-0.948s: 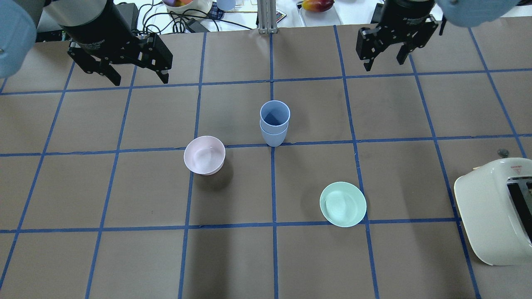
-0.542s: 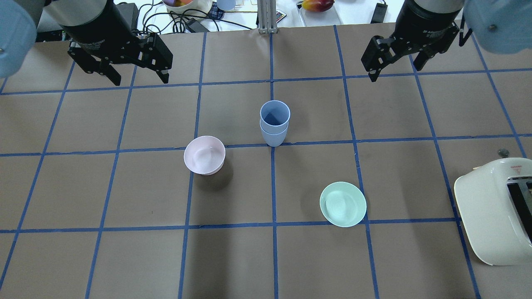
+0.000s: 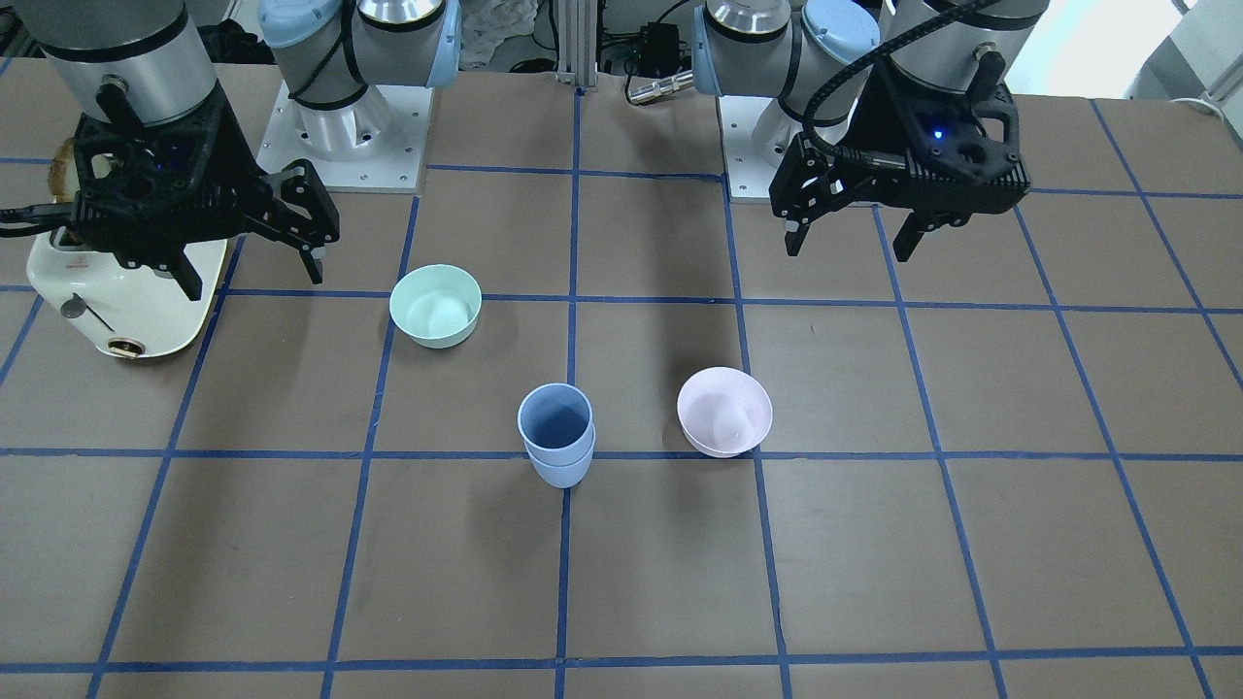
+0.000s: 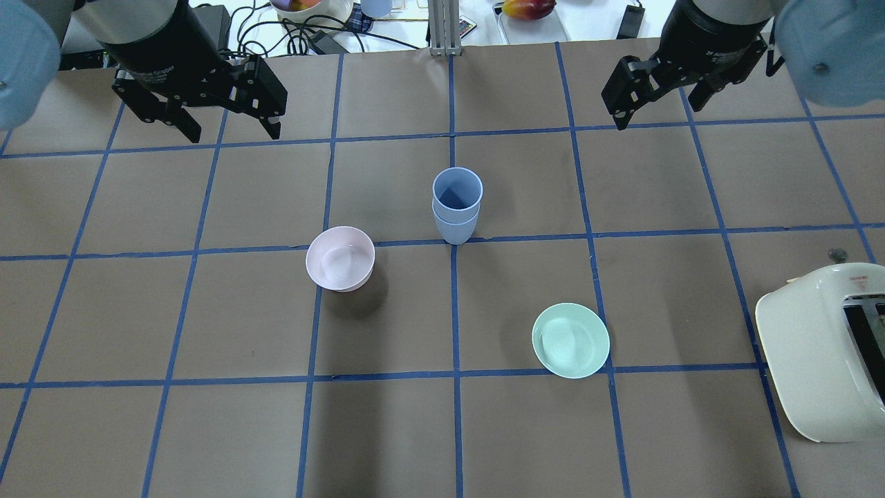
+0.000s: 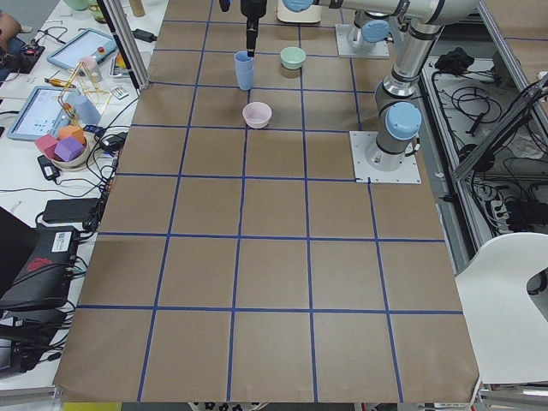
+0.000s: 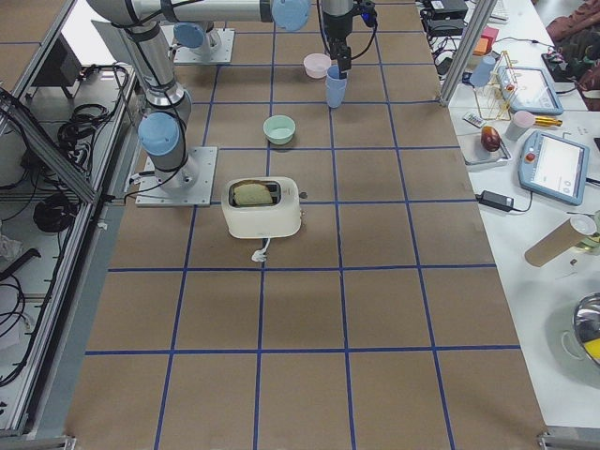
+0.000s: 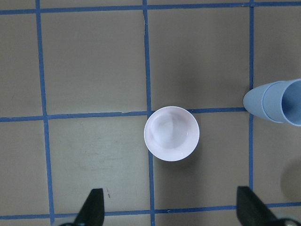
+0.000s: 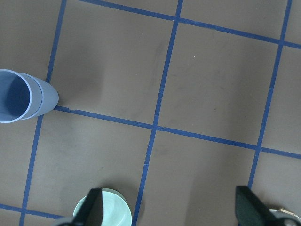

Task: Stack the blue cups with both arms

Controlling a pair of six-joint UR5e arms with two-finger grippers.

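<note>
The table is covered in brown paper marked into squares by blue tape. The left arm and the right arm both hang above the table, one toward each end. A cream toaster sits at the robot's right side of the table (a slice of bread shows in its slot from the right-hand side camera). The left gripper has its jaws spread wide and holds nothing. The right gripper is likewise spread and empty. The pink bowl stands near the middle, just to the left of the cups. The green bowl lies to their right, nearer the robot. The blue cups stand upright at the table's centre on a tape crossing, one nested inside the other, well apart from both grippers.
</note>
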